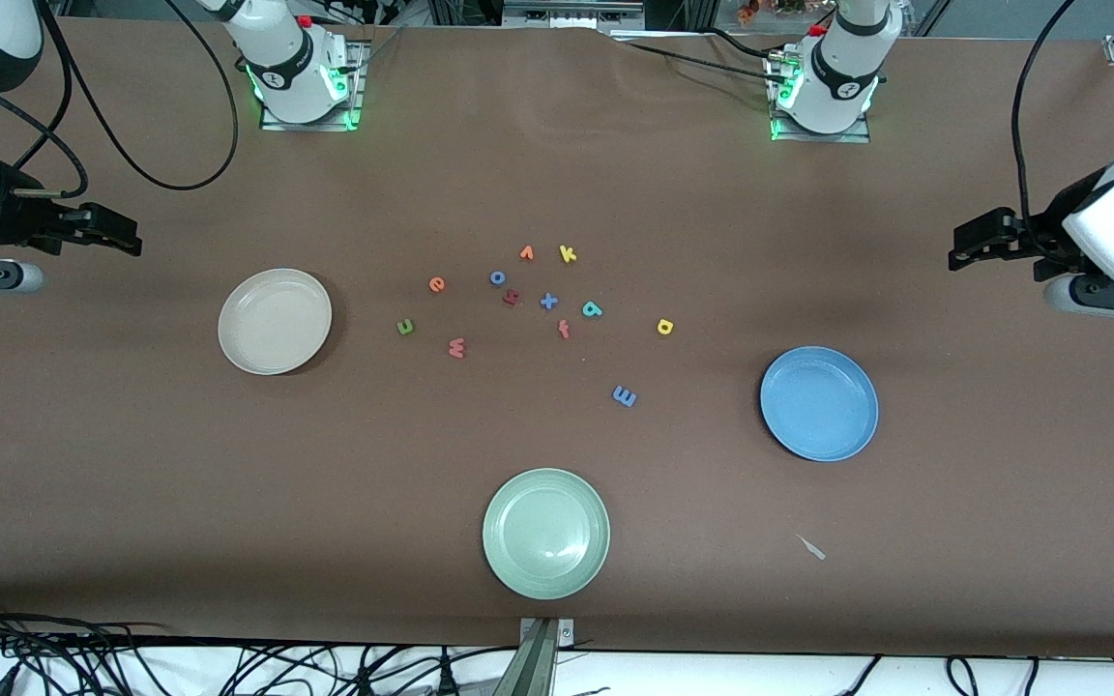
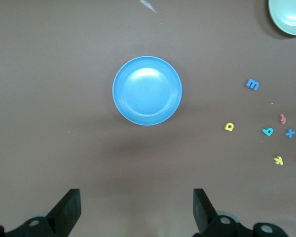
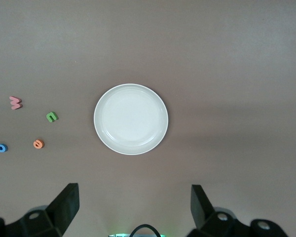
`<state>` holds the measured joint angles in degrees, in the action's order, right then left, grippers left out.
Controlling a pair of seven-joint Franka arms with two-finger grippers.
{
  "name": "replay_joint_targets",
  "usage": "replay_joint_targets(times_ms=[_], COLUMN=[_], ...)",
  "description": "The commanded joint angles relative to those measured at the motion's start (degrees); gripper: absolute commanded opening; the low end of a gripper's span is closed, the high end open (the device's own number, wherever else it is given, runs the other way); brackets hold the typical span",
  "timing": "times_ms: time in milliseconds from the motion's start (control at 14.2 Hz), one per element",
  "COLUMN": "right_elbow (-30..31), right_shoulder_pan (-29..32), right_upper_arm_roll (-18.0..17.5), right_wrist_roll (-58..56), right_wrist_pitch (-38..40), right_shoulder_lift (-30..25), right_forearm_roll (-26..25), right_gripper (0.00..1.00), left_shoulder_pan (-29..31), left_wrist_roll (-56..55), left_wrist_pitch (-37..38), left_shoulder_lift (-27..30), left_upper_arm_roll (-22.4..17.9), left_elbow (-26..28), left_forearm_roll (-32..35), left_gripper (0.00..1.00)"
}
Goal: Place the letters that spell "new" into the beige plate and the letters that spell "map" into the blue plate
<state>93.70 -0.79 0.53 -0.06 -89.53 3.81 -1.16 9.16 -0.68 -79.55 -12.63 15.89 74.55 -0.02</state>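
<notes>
The beige plate (image 1: 275, 321) (image 3: 130, 119) lies empty toward the right arm's end, the blue plate (image 1: 819, 403) (image 2: 147, 90) empty toward the left arm's end. Between them lie the green n (image 1: 405, 327) (image 3: 51, 117), orange e (image 1: 436, 284) (image 3: 38, 143), salmon w (image 1: 457, 347) (image 3: 15, 102), blue m (image 1: 624, 395) (image 2: 252, 84), yellow a (image 1: 665, 327) (image 2: 229, 127) and teal p (image 1: 593, 309) (image 2: 268, 131). My left gripper (image 1: 961, 249) (image 2: 137, 207) hangs open above the table edge by the blue plate. Open too, my right gripper (image 1: 130, 240) (image 3: 134, 205) hovers by the beige plate.
A pale green plate (image 1: 545, 533) sits nearest the front camera. Among the letters lie an orange v (image 1: 526, 253), yellow k (image 1: 568, 254), blue o (image 1: 497, 277), blue x (image 1: 548, 301), a dark red letter (image 1: 511, 298) and a red one (image 1: 564, 329). A small scrap (image 1: 812, 547) lies near the blue plate.
</notes>
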Motion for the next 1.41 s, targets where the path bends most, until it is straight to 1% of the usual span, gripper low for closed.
replay_joint_targets(times_ms=[0,71,212,494,565,636,847,989,1130,1201,1271,1342], right_elbow=[0.16,0.16,0.25,0.08,0.08,0.08,0.08,0.08,0.08,0.08,0.08,0.08], right_shoulder_pan=[0.35,0.35,0.35,0.35,0.35,0.35,0.35,0.44,0.35,0.44,0.35,0.35], right_upper_arm_roll=[-0.18,-0.18,-0.18,-0.18,-0.18,-0.18,-0.18,-0.18,-0.18,-0.18,-0.18,-0.18], right_wrist_roll=[0.50,0.50,0.50,0.24,0.24,0.24,0.33,0.24,0.24,0.41,0.41,0.33], right_wrist_pitch=[0.59,0.59,0.59,0.59,0.59,0.50,0.59,0.59,0.59,0.59,0.59,0.59], right_shoulder_lift=[-0.38,-0.30,-0.38,-0.30,-0.30,-0.30,-0.30,-0.30,-0.30,-0.30,-0.30,-0.30], right_forearm_roll=[0.02,0.02,0.02,0.02,0.02,0.02,0.02,0.02,0.02,0.02,0.02,0.02], right_gripper=[1.00,1.00,1.00,1.00,1.00,1.00,1.00,1.00,1.00,1.00,1.00,1.00], left_shoulder_pan=[0.33,0.24,-0.20,0.15,-0.19,-2.03,-7.65,-11.25,-12.15,-12.32,-13.11,-14.77], left_wrist_roll=[0.86,0.95,0.86,1.03,1.12,1.04,1.12,1.12,1.21,1.21,1.21,1.21], left_wrist_pitch=[1.75,3.60,4.05,3.79,3.18,-0.13,-6.56,-7.72,-7.99,-9.47,-10.70,-10.80], left_shoulder_lift=[0.94,1.46,1.64,1.73,1.90,3.91,9.98,11.22,13.23,15.42,16.92,17.02], left_upper_arm_roll=[2.03,2.22,3.44,3.19,2.32,1.09,-3.92,-9.18,-10.17,-10.43,-11.74,-13.93], left_elbow=[-0.55,-0.64,-0.72,-0.81,-0.46,0.58,10.23,12.02,14.73,17.70,19.99,20.28], left_forearm_roll=[1.60,1.77,2.22,1.78,1.69,2.04,1.34,-1.37,-1.56,-1.48,-1.56,-1.56], left_gripper=[1.00,1.00,1.00,1.00,1.00,1.00,1.00,1.00,1.00,1.00,1.00,1.00])
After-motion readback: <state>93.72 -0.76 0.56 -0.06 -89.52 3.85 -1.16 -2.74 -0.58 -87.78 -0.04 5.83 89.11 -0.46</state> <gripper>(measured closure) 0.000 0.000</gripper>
